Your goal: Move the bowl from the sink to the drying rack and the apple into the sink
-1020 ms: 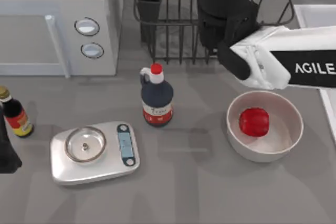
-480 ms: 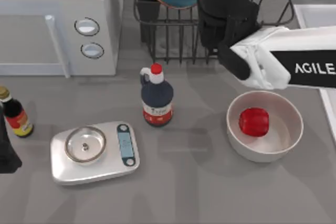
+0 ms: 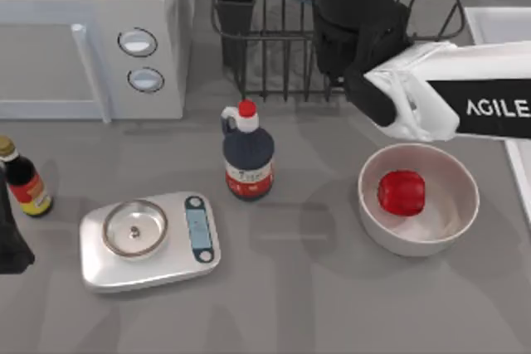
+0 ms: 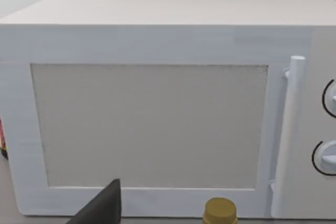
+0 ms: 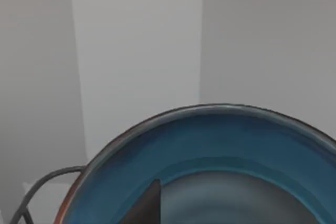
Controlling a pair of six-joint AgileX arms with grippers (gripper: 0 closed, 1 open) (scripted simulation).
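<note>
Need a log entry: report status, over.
Right gripper at bowl, above drying rack. Left gripper parked, table's left edge. Apple sits in white bowl, not yet in sink.

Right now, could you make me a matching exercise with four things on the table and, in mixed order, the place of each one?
Things:
1. apple
2. drying rack
3. red-capped bottle
4. kitchen scale

Places:
A. at the far edge, beside the microwave
B. inside the white bowl
C. near the table's middle
D. front left of the table

Pairs: 1-B, 2-A, 3-C, 4-D
</note>
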